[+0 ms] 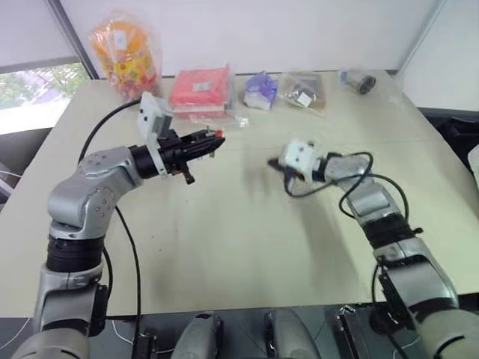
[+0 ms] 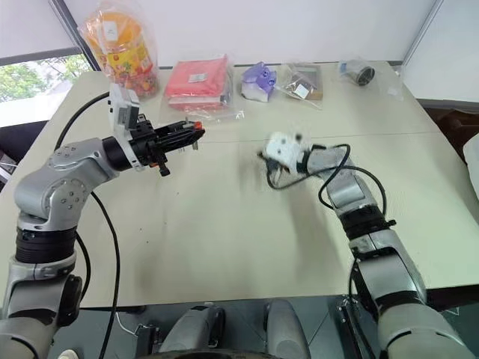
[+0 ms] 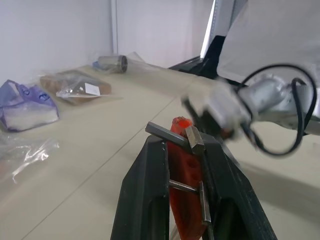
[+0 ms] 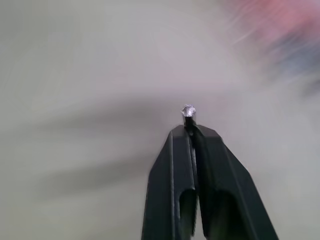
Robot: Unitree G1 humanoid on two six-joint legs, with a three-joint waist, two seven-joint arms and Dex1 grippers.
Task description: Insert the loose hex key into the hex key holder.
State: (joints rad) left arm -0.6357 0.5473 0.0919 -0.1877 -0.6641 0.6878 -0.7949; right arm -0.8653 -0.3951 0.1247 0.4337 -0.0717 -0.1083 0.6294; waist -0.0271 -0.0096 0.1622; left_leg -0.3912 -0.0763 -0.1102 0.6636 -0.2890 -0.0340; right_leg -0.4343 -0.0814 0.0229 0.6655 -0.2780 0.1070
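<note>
The loose hex key (image 4: 188, 111) is pinched between the closed fingers of the right gripper (image 4: 190, 131), only its hexagonal tip protruding past them. It is held above the table (image 1: 224, 247), well apart from the hex key holder (image 3: 182, 170), which is clamped in the left gripper (image 3: 181, 150) with dark short keys jutting out. A slip or twist of the thin rod in so narrow a pinch could be expected, so that the tip would miss its slot. The rod's bent leg is hidden, the free slot cannot be made out, and the right gripper is blurred in the head views.
</note>
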